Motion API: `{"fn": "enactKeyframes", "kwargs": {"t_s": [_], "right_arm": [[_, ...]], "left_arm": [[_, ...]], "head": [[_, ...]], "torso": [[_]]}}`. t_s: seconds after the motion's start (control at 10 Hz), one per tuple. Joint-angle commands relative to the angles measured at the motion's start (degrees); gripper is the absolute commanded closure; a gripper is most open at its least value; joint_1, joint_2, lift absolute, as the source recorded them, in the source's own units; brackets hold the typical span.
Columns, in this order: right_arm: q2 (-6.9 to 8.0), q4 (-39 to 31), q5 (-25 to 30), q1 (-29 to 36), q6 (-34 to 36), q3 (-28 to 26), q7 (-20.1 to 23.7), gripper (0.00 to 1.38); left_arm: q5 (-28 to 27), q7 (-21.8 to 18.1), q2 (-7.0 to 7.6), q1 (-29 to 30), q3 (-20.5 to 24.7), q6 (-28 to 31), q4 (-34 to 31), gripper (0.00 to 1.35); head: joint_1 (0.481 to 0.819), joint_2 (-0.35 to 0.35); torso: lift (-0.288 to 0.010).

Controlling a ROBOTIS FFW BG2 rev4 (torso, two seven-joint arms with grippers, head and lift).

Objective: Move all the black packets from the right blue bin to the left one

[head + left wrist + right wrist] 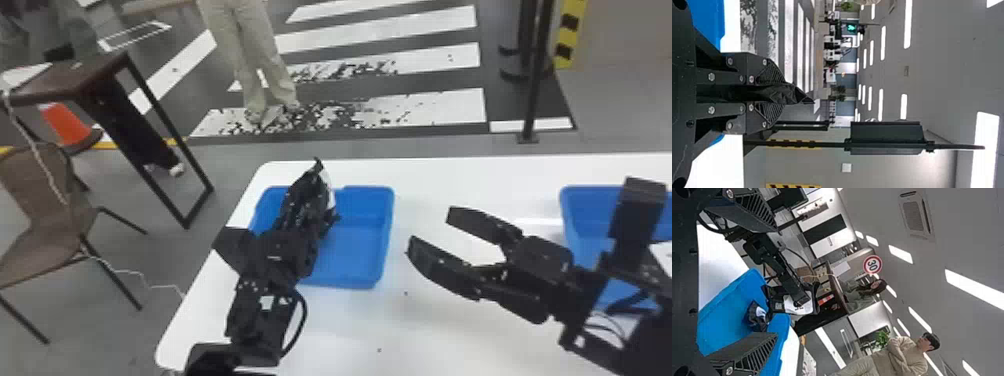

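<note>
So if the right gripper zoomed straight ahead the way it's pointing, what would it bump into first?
Probably the black packet in the left gripper. The right gripper points that way, across the left blue bin. It might touch the bin's rim first; its height is hard to judge.

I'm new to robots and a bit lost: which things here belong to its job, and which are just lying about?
Part of the job:
black packet, in the left gripper
left blue bin, where packets go
right blue bin, where they come from
right gripper, open

Just standing about:
brown chair
orange cone
dark table
black post
</note>
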Motion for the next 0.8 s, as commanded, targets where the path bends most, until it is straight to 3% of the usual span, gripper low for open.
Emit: {"fn": "enactKeyframes", "kwargs": {"t_s": [0.0,0.1,0.3,0.5,0.7], "right_arm": [[0.33,-0.9,1.6,1.2,1.7,-2.7,0.0,0.07],[0.77,-3.0,3.6,2.8,4.3,-6.4,-0.6,0.07],[2.17,-15.0,10.4,7.5,16.0,-16.6,-6.5,0.09],[3.4,-21.2,14.8,8.1,28.9,-23.8,-11.7,0.09],[4.02,-25.5,19.0,7.7,44.0,-27.3,-17.8,0.09]], "left_arm": [[7.4,-0.7,-0.01,-0.8,-0.9,-5.3,5.1,0.05],[11.2,-2.4,-0.01,0.2,-1.4,-9.4,4.6,0.08],[12.8,-2.8,-1.07,9.2,0.4,-2.5,-12.5,0.31],[13.8,-2.4,-2.74,19.3,1.8,0.8,-26.0,0.33],[13.7,-2.3,-3.44,24.5,1.1,5.0,-32.4,0.33]], "head": [[0.695,0.35],[0.695,0.35],[0.695,0.35],[0.695,0.293],[0.695,0.202]], "torso": [[-0.14],[-0.14],[-0.14],[-0.14],[-0.14]]}}
